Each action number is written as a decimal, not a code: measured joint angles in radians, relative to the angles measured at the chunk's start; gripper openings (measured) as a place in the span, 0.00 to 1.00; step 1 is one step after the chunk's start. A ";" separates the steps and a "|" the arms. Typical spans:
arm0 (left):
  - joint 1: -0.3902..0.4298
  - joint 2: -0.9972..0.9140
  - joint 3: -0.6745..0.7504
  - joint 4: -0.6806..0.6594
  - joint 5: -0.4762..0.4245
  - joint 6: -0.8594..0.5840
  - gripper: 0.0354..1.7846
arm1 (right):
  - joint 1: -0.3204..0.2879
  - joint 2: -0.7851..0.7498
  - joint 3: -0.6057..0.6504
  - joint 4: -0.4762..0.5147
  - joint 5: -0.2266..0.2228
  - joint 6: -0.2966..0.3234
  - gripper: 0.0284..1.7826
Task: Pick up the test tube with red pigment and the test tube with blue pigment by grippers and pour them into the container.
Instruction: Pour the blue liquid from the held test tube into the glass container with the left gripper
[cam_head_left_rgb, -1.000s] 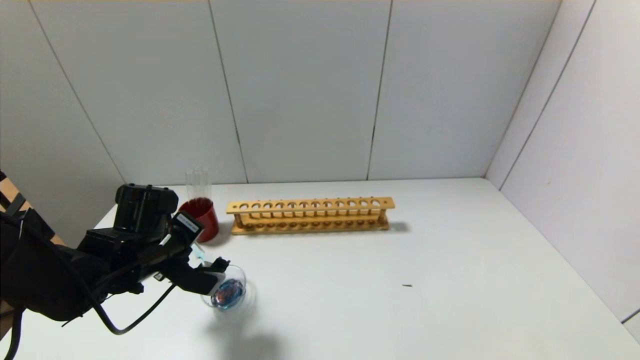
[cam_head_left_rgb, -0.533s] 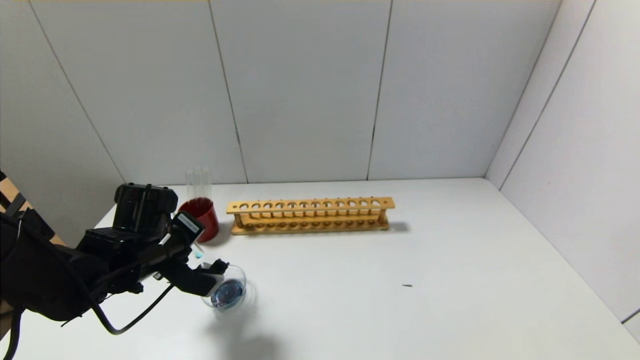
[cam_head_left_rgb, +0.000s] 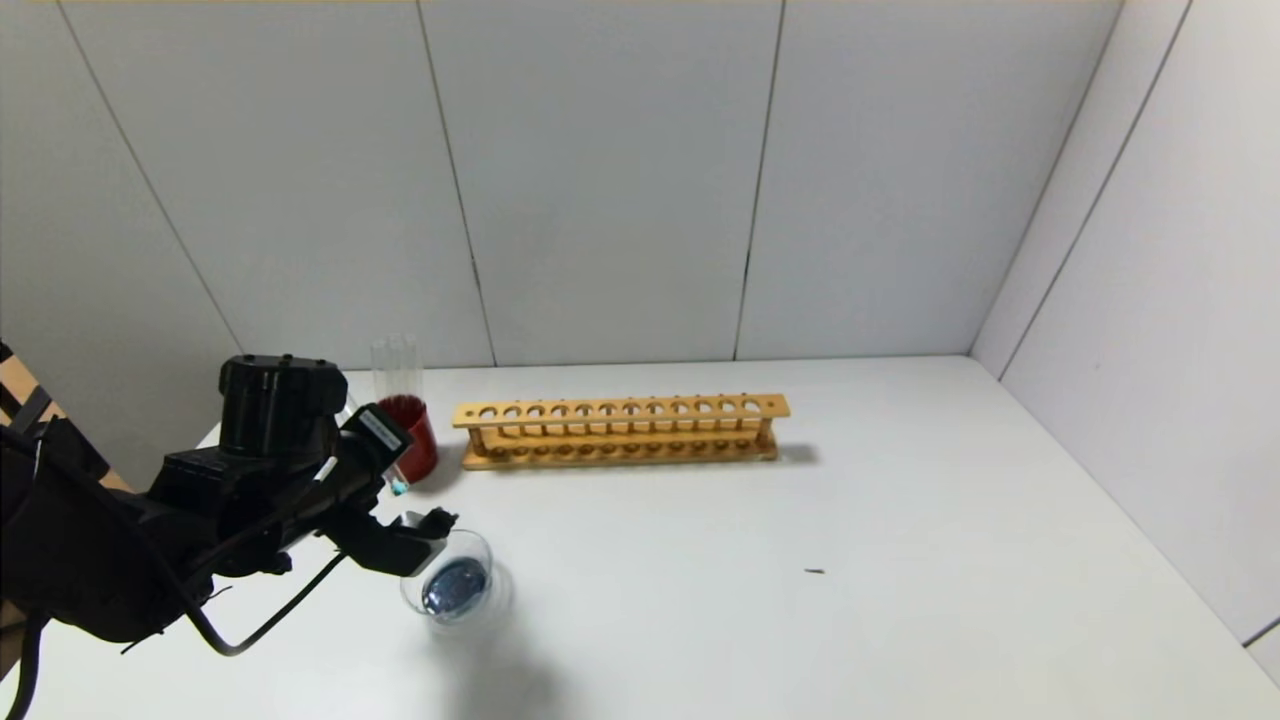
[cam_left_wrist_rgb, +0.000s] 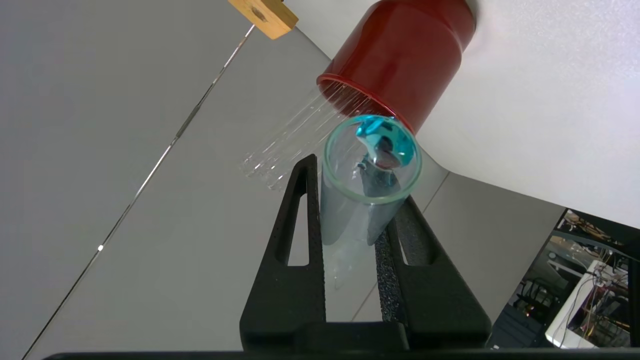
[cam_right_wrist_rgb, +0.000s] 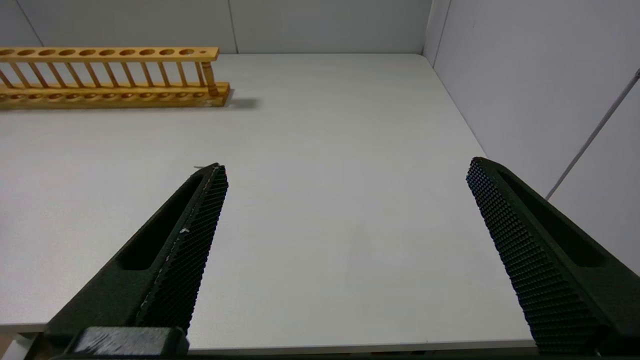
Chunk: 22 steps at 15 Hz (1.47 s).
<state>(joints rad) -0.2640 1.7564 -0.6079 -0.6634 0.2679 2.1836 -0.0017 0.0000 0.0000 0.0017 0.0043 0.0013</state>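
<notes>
My left gripper (cam_head_left_rgb: 418, 530) is shut on the test tube with blue pigment (cam_head_left_rgb: 398, 486), above the far-left rim of the container (cam_head_left_rgb: 478, 548). The container is a low clear glass dish that holds dark blue liquid. The tube lies tilted, its teal end pointing down and its clear end raised. In the left wrist view the tube (cam_left_wrist_rgb: 350, 210) sits between the black jaws of the gripper (cam_left_wrist_rgb: 352, 192), with a little teal liquid left inside. No tube with orange-red liquid shows. My right gripper (cam_right_wrist_rgb: 345, 200) is open and empty above the table's near right part.
A dark red cup (cam_head_left_rgb: 412, 432) with plain clear tubes (cam_head_left_rgb: 395, 362) stands behind the container; it also shows in the left wrist view (cam_left_wrist_rgb: 400, 55). A wooden tube rack (cam_head_left_rgb: 620, 430) with empty holes runs across the back. Grey walls close in the back and right.
My left gripper has tipped the tube back, so its teal end rose a little. The liquid in the container went from swirled red and blue to dark blue.
</notes>
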 joint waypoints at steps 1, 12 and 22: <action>0.000 0.000 0.001 -0.001 0.000 0.009 0.17 | 0.000 0.000 0.000 0.000 0.000 0.001 0.98; 0.000 -0.007 0.000 -0.003 0.002 0.058 0.17 | 0.000 0.000 0.000 0.000 0.000 0.000 0.98; -0.001 -0.014 0.001 -0.022 -0.005 0.173 0.17 | 0.000 0.000 0.000 0.000 0.000 0.000 0.98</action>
<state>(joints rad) -0.2655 1.7428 -0.6070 -0.6855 0.2626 2.3564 -0.0017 0.0000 0.0000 0.0013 0.0043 0.0017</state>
